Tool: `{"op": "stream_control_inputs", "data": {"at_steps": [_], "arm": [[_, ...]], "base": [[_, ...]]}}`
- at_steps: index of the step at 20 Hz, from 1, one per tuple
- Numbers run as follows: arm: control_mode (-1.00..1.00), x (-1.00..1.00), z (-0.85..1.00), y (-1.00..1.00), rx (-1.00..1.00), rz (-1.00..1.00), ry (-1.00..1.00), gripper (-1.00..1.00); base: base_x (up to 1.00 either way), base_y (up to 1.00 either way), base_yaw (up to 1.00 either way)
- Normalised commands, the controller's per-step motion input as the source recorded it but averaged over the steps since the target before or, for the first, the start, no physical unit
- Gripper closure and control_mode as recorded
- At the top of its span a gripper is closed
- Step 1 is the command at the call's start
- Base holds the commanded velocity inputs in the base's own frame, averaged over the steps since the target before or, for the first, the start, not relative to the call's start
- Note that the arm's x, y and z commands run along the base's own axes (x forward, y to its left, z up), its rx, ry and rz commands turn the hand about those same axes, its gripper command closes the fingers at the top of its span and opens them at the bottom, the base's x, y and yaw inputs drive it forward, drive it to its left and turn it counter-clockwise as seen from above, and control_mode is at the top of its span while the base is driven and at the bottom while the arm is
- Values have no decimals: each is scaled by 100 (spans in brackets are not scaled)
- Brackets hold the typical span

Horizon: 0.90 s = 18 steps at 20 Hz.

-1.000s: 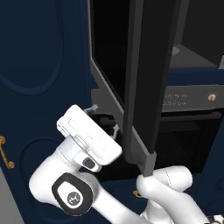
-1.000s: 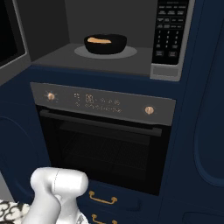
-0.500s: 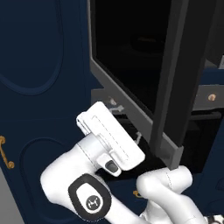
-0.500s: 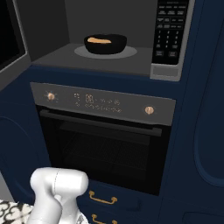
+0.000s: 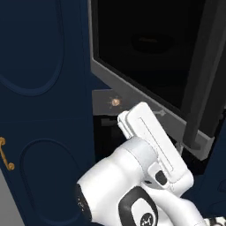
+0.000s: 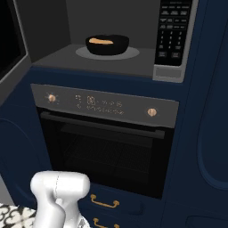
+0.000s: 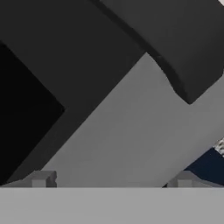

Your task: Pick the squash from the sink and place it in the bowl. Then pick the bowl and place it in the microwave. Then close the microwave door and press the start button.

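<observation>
Squash lies in the bowl on the microwave turntable, near its back edge, long axis running left to right; the bowl rim hides its lower half. Gripper is well apart from it, tips spread wide and empty, close against the grey bottom rim of the door. The door's bar handle is cut off at the top.

Squash in bowl, bowl on turntable inside microwave; keypad right; oven below; microwave door at left.
</observation>
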Motion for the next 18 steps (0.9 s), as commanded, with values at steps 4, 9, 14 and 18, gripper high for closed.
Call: {"op": "stream_control_inputs", "data": {"at_steps": [4,9,14,18], "arm": [[-100,-26,29,-63,23,11,0,-100],[-100,5,34,-49,21,9,6,-100],[-100,43,27,-32,20,10,11,-100],[-100,65,21,-21,20,9,8,-100]], "base": [[0,0,0],[0,0,0],[0,0,0],[0,0,0]]}}
